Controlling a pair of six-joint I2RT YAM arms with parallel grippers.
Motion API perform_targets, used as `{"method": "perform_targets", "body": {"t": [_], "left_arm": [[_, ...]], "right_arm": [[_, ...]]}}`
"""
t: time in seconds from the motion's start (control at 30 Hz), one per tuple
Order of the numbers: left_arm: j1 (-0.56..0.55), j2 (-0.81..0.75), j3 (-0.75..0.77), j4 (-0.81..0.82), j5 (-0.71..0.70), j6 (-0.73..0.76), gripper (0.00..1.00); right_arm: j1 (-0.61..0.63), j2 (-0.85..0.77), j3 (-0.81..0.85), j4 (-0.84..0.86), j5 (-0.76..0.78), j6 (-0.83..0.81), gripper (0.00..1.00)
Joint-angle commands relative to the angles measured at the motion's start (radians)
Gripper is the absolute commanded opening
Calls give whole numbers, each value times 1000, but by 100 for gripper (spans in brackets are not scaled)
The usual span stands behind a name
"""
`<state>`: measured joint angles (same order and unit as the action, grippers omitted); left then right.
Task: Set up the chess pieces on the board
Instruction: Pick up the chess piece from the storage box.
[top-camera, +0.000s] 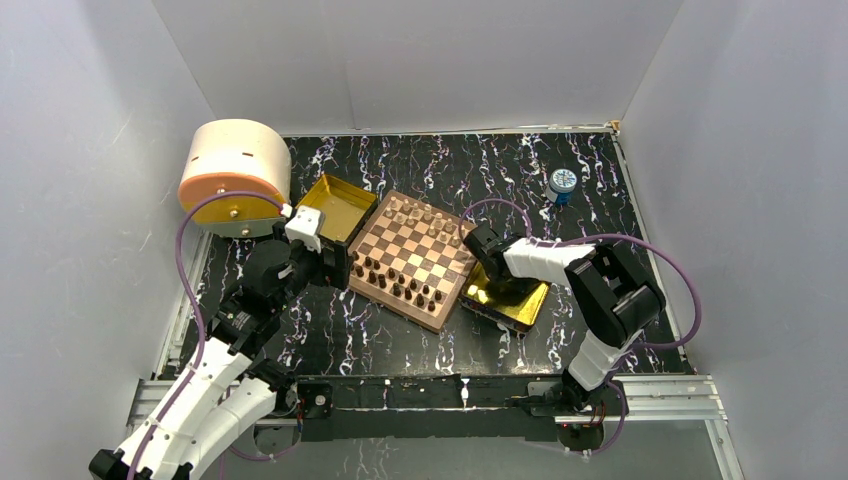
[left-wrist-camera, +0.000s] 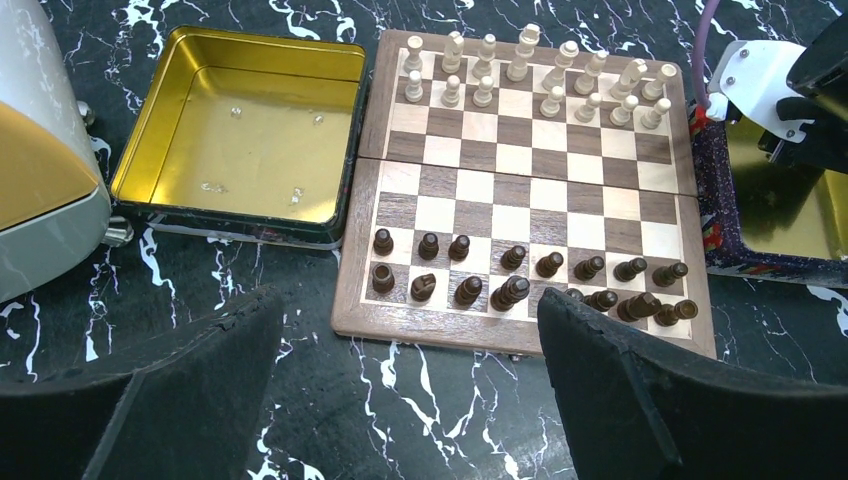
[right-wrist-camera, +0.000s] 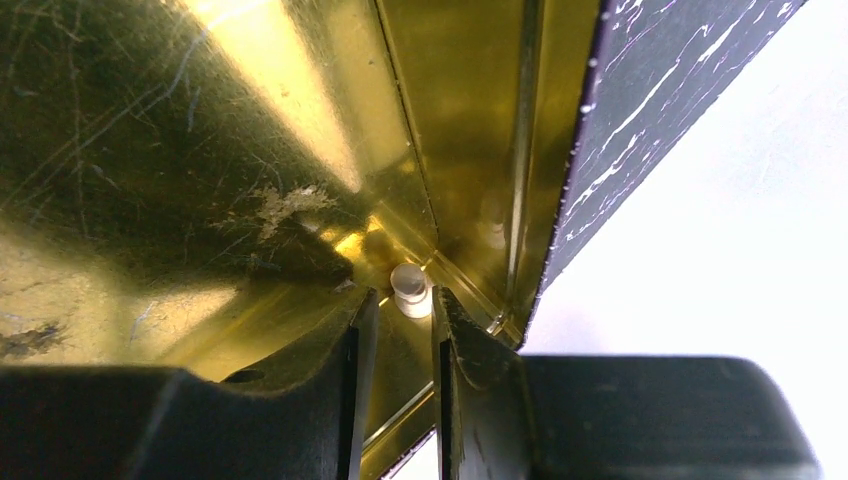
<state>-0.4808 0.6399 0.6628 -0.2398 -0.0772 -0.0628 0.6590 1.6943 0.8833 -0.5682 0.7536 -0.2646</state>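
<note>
Bright, even light, golden glare (corner overexposed)

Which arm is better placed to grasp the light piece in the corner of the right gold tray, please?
Right: the right hand sits inside that tray, fingers flanking the light piece. The left hand hangs open beside the board.

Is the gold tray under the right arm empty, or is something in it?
Not empty: one pale piece sits in the tray's corner, seen in the right wrist view. The floor shown around it is bare.
</note>
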Motion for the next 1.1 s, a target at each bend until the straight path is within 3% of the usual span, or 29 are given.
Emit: {"method": "perform_targets", "body": {"t": [0.0,0.7,1.07], "left_arm": [[1,0,4,13,18,3,94],[-2,3,4,17,20,1,94],[-2,0,2,22,22,1,94]], "right_arm": [[-7,3,8,13,18,-4,35],[-7,63,15,-3,15,-4,30],[-7,24,27,-4,46,-7,21]]}}
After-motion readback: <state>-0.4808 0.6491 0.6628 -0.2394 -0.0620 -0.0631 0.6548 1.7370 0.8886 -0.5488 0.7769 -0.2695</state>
